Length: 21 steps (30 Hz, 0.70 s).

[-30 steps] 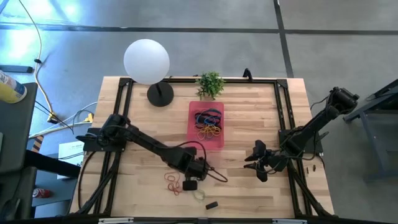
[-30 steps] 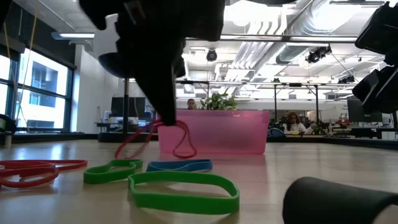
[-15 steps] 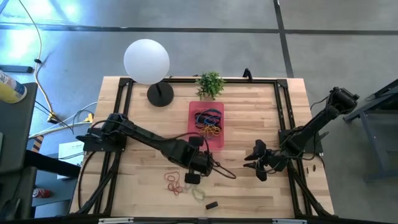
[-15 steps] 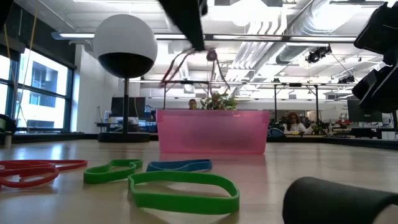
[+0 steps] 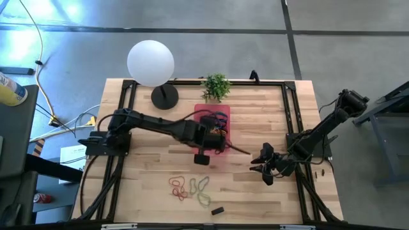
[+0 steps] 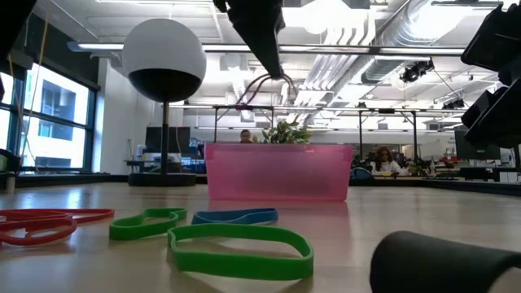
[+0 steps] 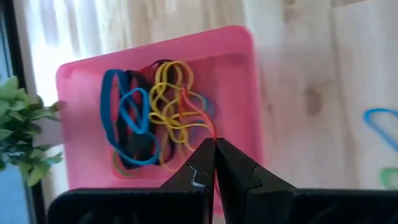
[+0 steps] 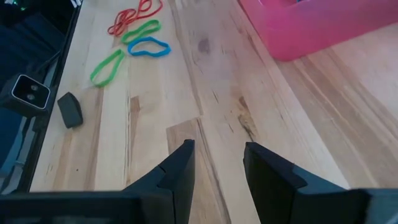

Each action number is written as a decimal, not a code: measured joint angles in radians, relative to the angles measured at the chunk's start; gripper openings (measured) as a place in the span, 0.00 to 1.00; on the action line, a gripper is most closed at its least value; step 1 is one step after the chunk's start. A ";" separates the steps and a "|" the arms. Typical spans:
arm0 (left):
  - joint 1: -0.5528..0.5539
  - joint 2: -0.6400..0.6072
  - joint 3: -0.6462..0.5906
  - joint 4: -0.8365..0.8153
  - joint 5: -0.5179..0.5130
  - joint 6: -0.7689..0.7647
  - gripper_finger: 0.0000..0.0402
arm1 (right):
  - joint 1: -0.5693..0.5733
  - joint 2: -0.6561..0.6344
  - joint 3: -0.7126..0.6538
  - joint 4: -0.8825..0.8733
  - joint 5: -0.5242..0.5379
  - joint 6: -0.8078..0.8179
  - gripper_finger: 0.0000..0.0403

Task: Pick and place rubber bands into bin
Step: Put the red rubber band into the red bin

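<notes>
While hanging over the bin, with a band pinched:
High view: left gripper [image 5: 212, 135] above the near end of the bin [image 5: 199, 114], a dark cable loop sticking out from it toward the right arm's side; right gripper [image 5: 263, 161] parked over bare table [image 5: 255, 108] near its own edge; loose rubber bands [image 5: 189, 187] lying well short of the bin, a small black block [image 5: 217, 210] nearer the front edge; globe lamp [image 5: 151, 62] and potted plant [image 5: 216, 85] at the far side.
Low view: left arm reaching in from above, a red-and-pale loop dangling over the pink tray's rim; red, green and blue bands flat on the wood in front of it.
Left wrist view: fingertips [image 7: 200, 163] clenched together on a red rubber band [image 7: 198, 119], directly over the bin's interior, which holds a tangle of blue, yellow, black and orange bands.
Right wrist view: right fingers spread apart and holding nothing, looking across the wood at the red, green and blue bands, the black block and a corner of the bin.
Step in hand: by the look of it, carry finished, drop about to come.
Next move: likely parting the fingers so the strand falls wholly inside the walls, not draped over the rim; then a return for the bands on the table.
Writing: none legible on any object.
</notes>
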 joint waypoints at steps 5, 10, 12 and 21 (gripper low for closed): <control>0.053 0.000 -0.004 0.003 0.033 0.084 0.00 | 0.000 0.000 0.000 -0.001 -0.002 0.007 0.32; 0.094 0.001 -0.083 0.045 0.088 0.099 0.00 | 0.000 0.000 0.000 -0.030 -0.003 0.009 0.32; 0.104 0.000 -0.120 0.069 0.130 0.112 0.00 | 0.000 0.000 0.000 -0.041 -0.005 0.018 0.32; 0.092 0.001 -0.246 0.166 0.177 0.092 0.00 | 0.000 0.000 0.000 -0.063 0.003 0.033 0.32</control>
